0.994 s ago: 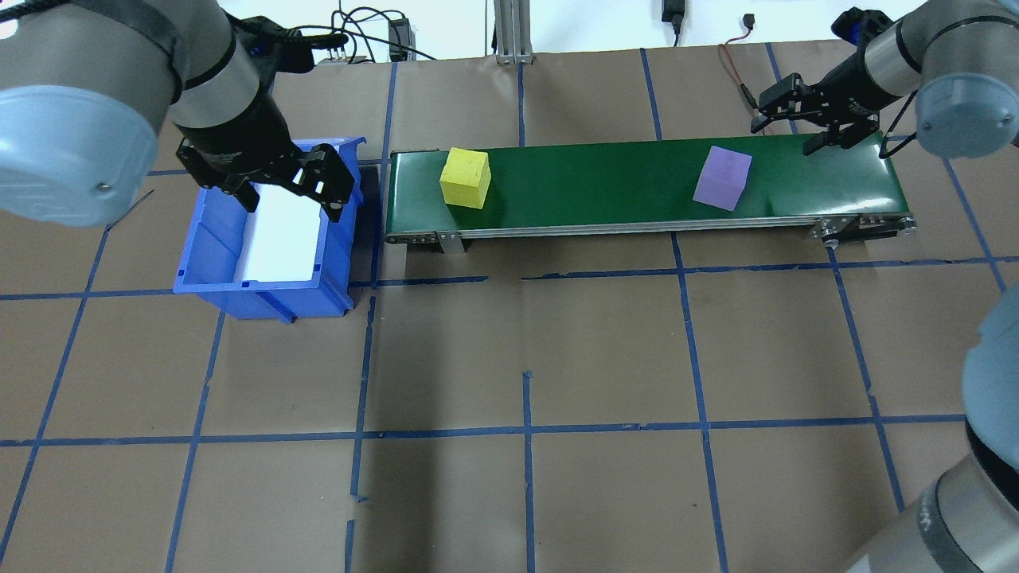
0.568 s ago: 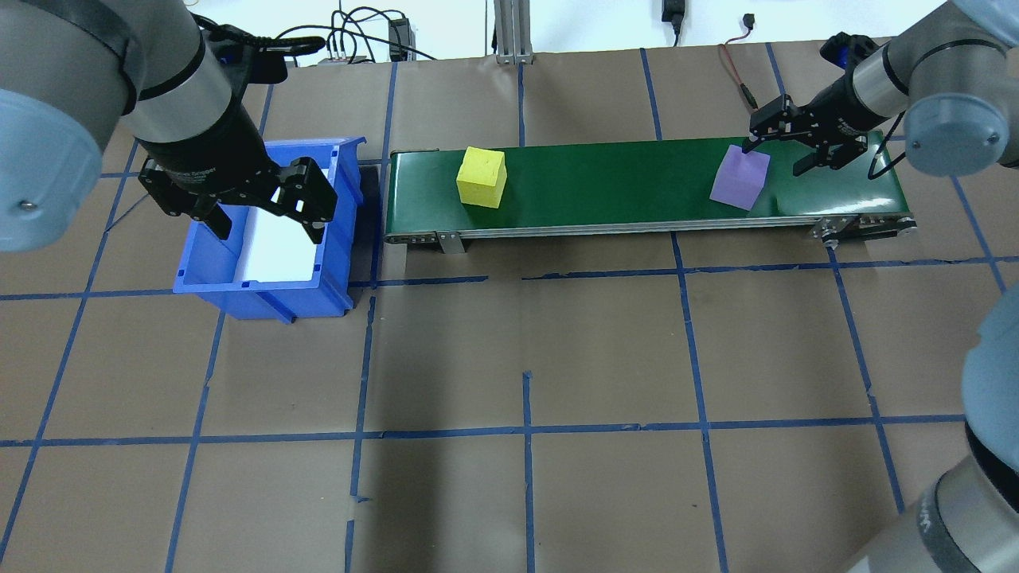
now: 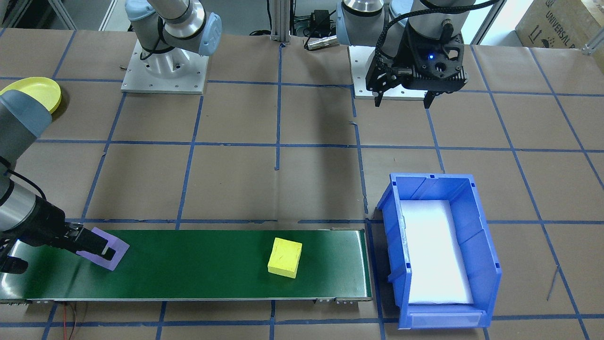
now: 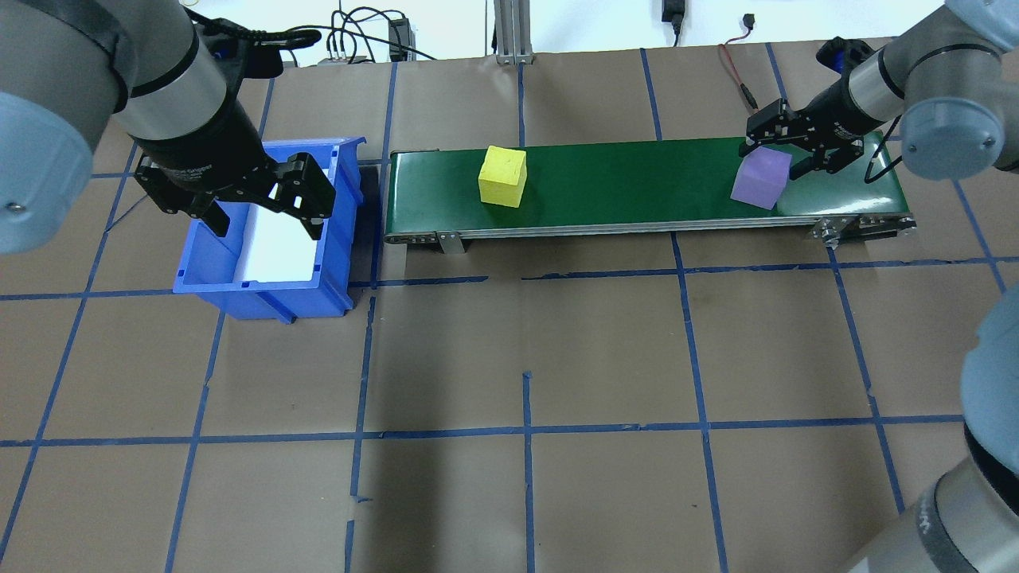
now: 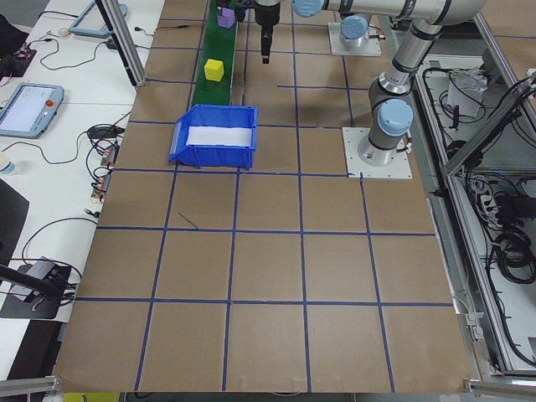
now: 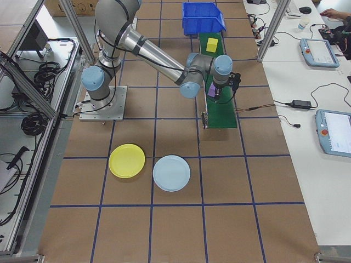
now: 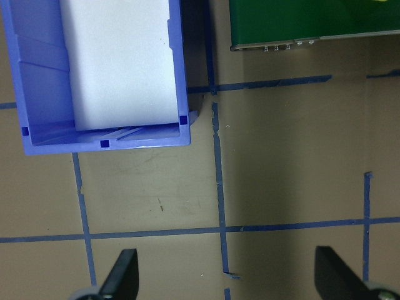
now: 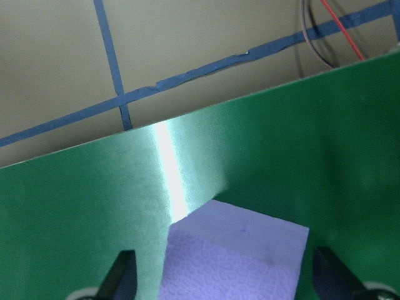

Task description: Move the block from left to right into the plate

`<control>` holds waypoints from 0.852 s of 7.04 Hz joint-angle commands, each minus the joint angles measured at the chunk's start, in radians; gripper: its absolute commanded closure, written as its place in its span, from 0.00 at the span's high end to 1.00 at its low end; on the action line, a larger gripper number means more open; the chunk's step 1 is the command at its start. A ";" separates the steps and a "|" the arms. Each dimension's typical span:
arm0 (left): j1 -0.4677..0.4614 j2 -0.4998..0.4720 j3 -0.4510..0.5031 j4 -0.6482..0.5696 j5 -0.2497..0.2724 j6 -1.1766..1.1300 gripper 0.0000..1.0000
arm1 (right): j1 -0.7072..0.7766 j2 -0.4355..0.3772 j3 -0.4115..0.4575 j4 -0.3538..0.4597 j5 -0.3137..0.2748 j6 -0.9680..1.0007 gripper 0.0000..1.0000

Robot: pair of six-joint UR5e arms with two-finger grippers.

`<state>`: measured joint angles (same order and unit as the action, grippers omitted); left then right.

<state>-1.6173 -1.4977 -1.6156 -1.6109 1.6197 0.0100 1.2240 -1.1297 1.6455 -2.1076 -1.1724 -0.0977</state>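
Note:
A purple block sits near the right end of the green conveyor belt. My right gripper is open and low over it, with a finger on either side. The right wrist view shows the purple block between the fingertips, with gaps on both sides. A yellow block rides the belt's left half. My left gripper hangs open and empty over the table in front of the blue bin. The yellow plate lies on the table near the right arm's base, also seen as the plate.
A light blue plate lies beside the yellow one. The bin has a white liner and stands just off the belt's left end. Cables run behind the belt at the table's far edge.
Both blocks have travelled rightward along the belt. My right gripper has dropped down around the purple block. My left gripper has shifted a little left and toward me, clear of the bin.

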 commanded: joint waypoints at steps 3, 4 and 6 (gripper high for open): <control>-0.004 -0.001 0.000 -0.003 0.000 -0.007 1.00 | -0.004 0.001 -0.033 0.001 -0.192 -0.002 0.46; -0.003 -0.001 0.000 -0.001 0.000 -0.008 1.00 | -0.008 -0.005 -0.059 0.008 -0.257 -0.008 0.41; -0.003 -0.001 0.000 -0.003 0.005 -0.007 1.00 | -0.064 -0.050 -0.053 0.050 -0.451 -0.060 0.33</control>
<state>-1.6207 -1.4986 -1.6159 -1.6133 1.6217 0.0021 1.2025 -1.1479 1.5919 -2.0851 -1.5156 -0.1221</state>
